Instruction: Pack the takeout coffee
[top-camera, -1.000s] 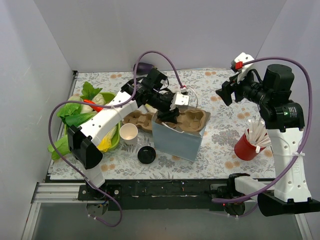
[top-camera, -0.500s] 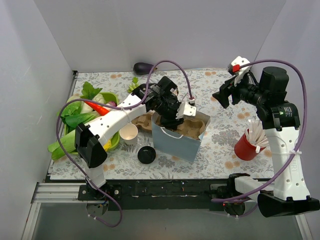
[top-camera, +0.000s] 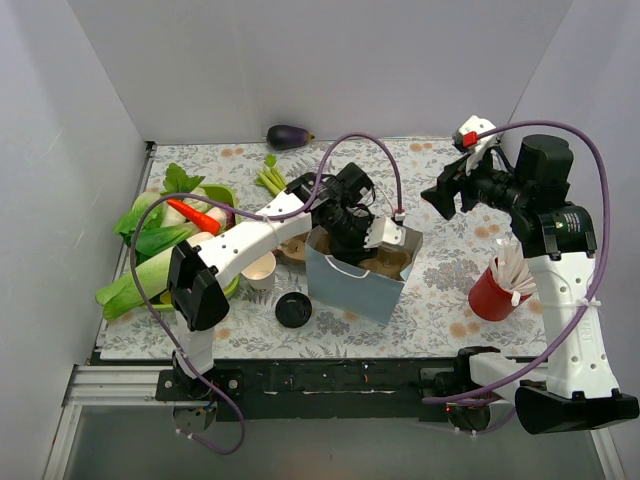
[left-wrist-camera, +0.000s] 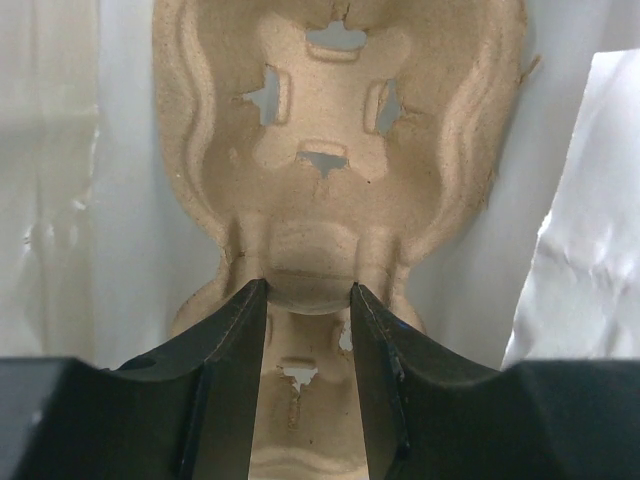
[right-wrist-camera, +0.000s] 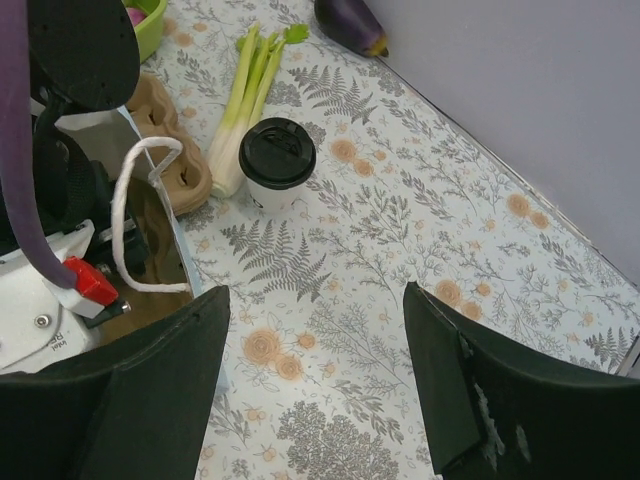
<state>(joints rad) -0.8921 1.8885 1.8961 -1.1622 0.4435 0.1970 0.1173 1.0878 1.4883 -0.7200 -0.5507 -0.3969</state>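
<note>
One takeout coffee (right-wrist-camera: 277, 165), a white paper cup under a black dome lid, stands upright on the floral table (right-wrist-camera: 400, 250) at 11 o'clock in the right wrist view, celery (right-wrist-camera: 243, 95) just beside it at 9 o'clock; from above it cannot be made out. Two pulp carriers: the left gripper (left-wrist-camera: 307, 290) is clamped on the held carrier (left-wrist-camera: 340, 130) inside one paper bag (top-camera: 350, 285), the spare carrier (right-wrist-camera: 170, 140) half hidden beside that bag; the right gripper (right-wrist-camera: 317, 295) hangs wide apart, empty.
</note>
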